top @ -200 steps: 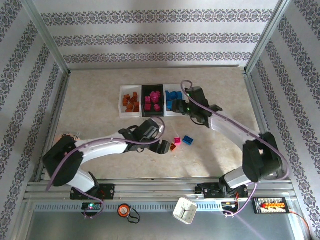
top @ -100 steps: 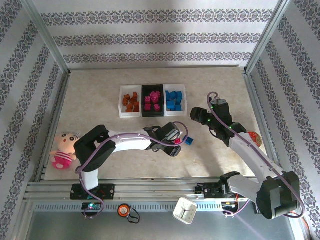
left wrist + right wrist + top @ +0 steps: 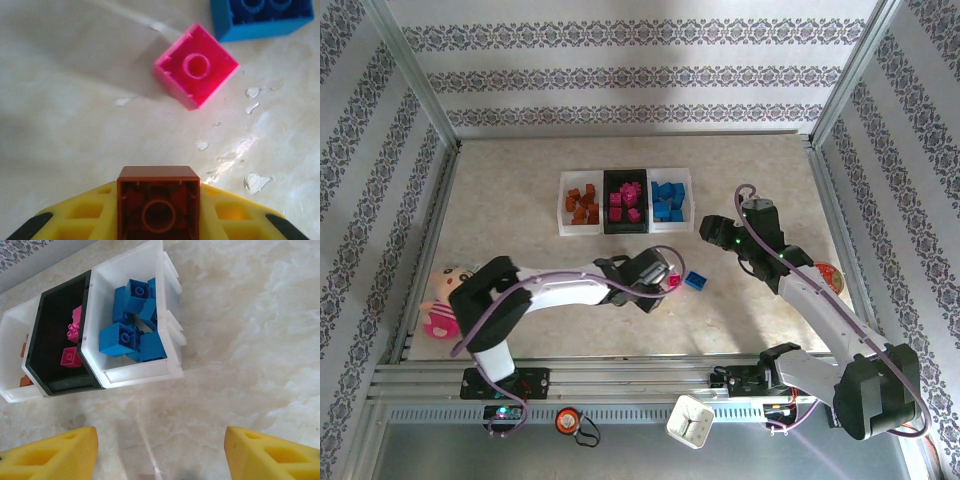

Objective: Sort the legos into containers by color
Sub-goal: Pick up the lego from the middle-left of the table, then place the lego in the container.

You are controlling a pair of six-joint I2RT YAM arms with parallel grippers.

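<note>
My left gripper (image 3: 159,220) is shut on an orange-brown lego (image 3: 158,202), held just above the table. Ahead of it lie a magenta-pink lego (image 3: 196,72) and a blue lego (image 3: 260,17); from above they show as the pink lego (image 3: 674,282) and the blue lego (image 3: 696,281) beside the left gripper (image 3: 658,284). The three joined containers (image 3: 624,229) sit at the back: orange-brown legos (image 3: 584,203) in the left bin, pink legos (image 3: 625,201) in the black one, blue legos (image 3: 131,325) in the right one. My right gripper (image 3: 160,452) hangs open over bare table, near the blue bin's corner.
A pink-dressed doll (image 3: 442,302) lies at the table's left edge. A white cup (image 3: 690,420) stands on the front rail. Metal frame posts and patterned walls close in the table. A round orange-red object (image 3: 827,276) sits by the right arm.
The left gripper has just closed on the orange-brown lego. The right arm, which swung away from the bins a second ago, now holds still.
</note>
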